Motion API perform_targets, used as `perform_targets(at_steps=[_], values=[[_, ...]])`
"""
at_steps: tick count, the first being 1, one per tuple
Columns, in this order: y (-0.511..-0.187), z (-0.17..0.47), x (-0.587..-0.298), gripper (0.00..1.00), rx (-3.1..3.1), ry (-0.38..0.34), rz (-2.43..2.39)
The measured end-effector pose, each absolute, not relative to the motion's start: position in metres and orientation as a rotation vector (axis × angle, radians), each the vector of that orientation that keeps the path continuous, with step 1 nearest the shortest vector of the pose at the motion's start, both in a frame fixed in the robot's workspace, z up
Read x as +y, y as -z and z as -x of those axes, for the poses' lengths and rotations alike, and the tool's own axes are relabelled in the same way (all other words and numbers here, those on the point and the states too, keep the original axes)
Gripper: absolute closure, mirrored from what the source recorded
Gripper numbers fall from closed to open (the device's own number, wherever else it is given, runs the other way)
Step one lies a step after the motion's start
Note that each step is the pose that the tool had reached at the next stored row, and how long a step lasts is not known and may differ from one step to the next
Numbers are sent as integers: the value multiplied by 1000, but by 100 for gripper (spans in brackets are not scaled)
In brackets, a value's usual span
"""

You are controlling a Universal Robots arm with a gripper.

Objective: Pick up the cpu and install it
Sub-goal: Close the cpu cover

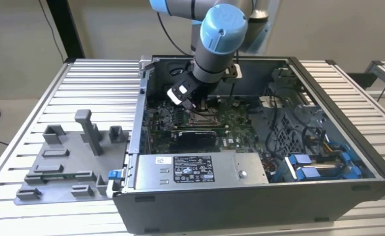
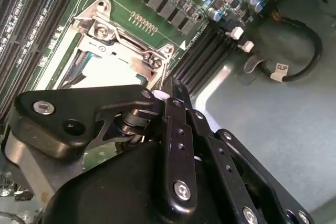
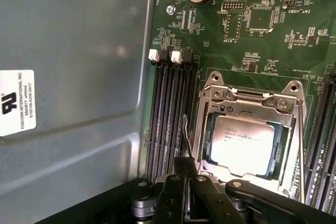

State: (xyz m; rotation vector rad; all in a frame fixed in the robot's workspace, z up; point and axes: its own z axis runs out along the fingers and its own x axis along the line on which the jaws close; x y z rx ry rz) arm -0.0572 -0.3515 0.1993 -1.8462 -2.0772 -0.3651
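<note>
The cpu (image 3: 244, 142), a flat square chip with a silvery top, lies in the metal-framed socket (image 3: 210, 98) on the green motherboard, with the frame lying around its edges. In the second wrist view the cpu (image 2: 113, 74) shows pale inside the socket frame (image 2: 100, 30). My gripper (image 3: 188, 179) hangs just beside the socket, fingers (image 2: 176, 129) together, with the thin wire socket lever (image 3: 185, 129) rising right at their tips. In the exterior view my gripper (image 1: 191, 104) reaches down into the open computer case over the socket (image 1: 204, 114).
The open computer case (image 1: 258, 196) stands on a slatted metal table (image 1: 94, 88). A grey plastic tray (image 1: 61, 167) with upright posts lies at the exterior view's left. Memory slots (image 3: 168, 114) run beside the socket. Cables and blue drive parts (image 1: 317, 164) sit at the case's right.
</note>
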Motion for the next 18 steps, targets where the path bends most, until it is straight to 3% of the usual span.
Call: perform_targets(at_steps=[18], values=[[-190, 47, -351, 100, -2077, 365, 1846]])
